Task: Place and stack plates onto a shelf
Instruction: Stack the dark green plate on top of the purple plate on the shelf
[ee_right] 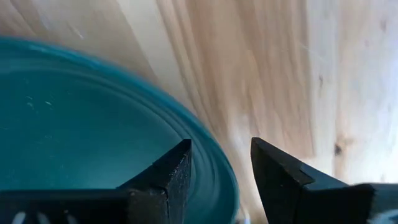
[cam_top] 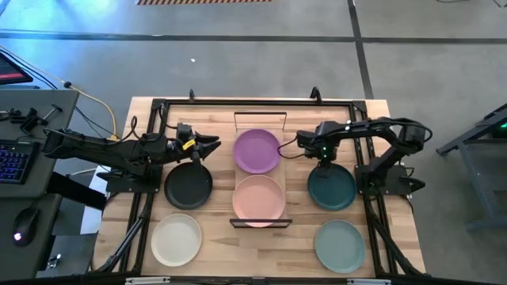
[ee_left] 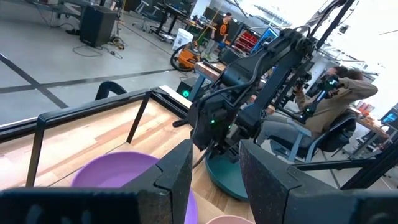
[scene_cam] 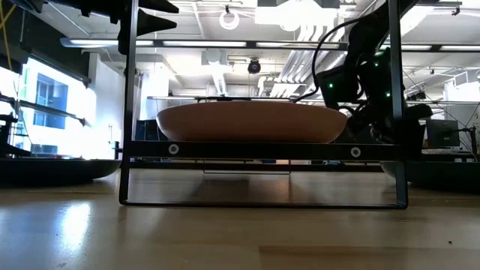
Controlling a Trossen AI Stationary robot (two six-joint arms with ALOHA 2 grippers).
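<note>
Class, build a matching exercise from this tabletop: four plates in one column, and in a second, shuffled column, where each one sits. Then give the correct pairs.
Plates
1. purple plate
2. pink plate
3. black plate
4. dark teal plate

Places
A. on the table, under the right gripper
B. on the shelf, at its near end
C. on the table, by the left gripper
D. on the shelf, at its far end

Pairs: 1-D, 2-B, 3-C, 4-A

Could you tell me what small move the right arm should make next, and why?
Probably lower and close. The right end effector hangs open, straddling the rim of the round matte dark teal plate on the table, while the round matte pink plate and round matte purple plate already sit on the shelf.
</note>
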